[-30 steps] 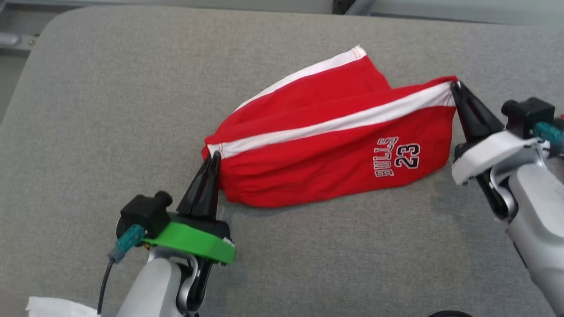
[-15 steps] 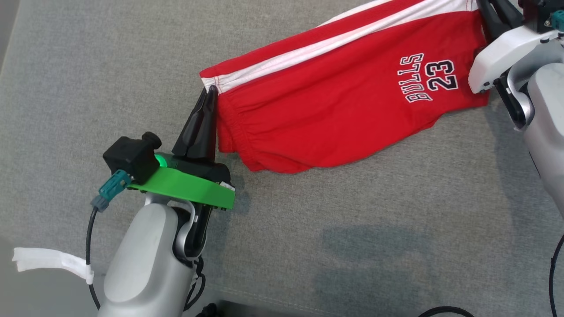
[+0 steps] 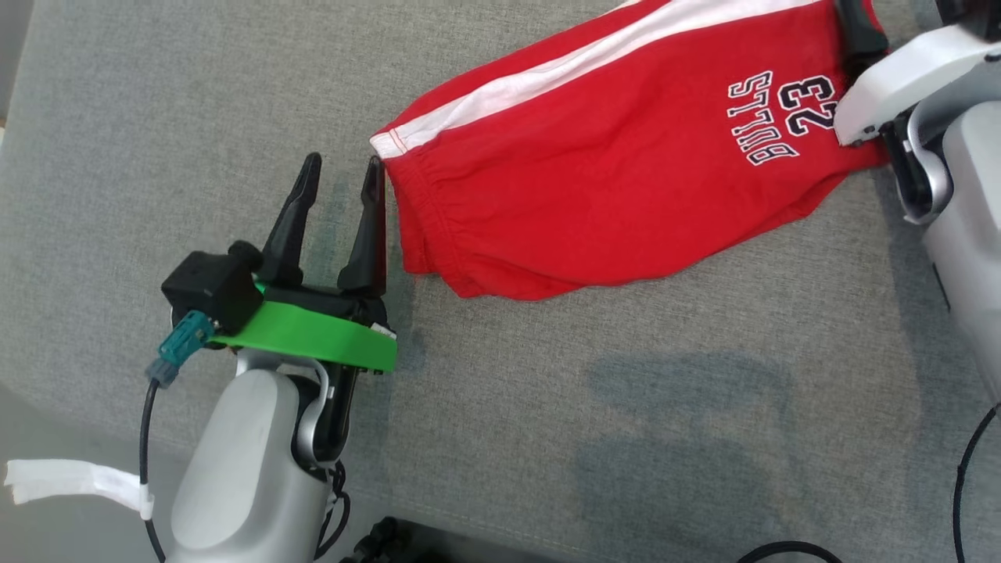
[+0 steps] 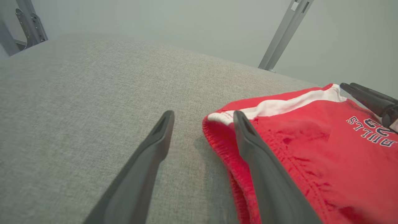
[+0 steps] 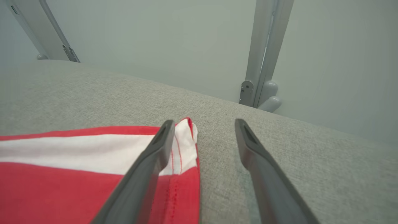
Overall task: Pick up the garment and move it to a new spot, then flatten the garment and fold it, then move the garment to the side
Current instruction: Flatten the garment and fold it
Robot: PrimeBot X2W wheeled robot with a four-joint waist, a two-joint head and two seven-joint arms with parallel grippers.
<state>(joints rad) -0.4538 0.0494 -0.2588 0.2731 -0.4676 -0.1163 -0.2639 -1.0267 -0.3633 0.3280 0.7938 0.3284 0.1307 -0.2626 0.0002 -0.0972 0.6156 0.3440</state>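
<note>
2 tools spread | L tool [image 3: 344, 160] just beside shorts [image 3: 610, 180] waistband | R tool [image 5: 204, 123] at hem corner

Garment [image 3: 594, 195] was red, white side stripe, navy-white lettering. Worktop [image 3: 156, 94] was grey weave. My left wrist collar [image 3: 313, 336] was green.

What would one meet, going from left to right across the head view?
White strap → left end effector, open → red garment → right arm.
</note>
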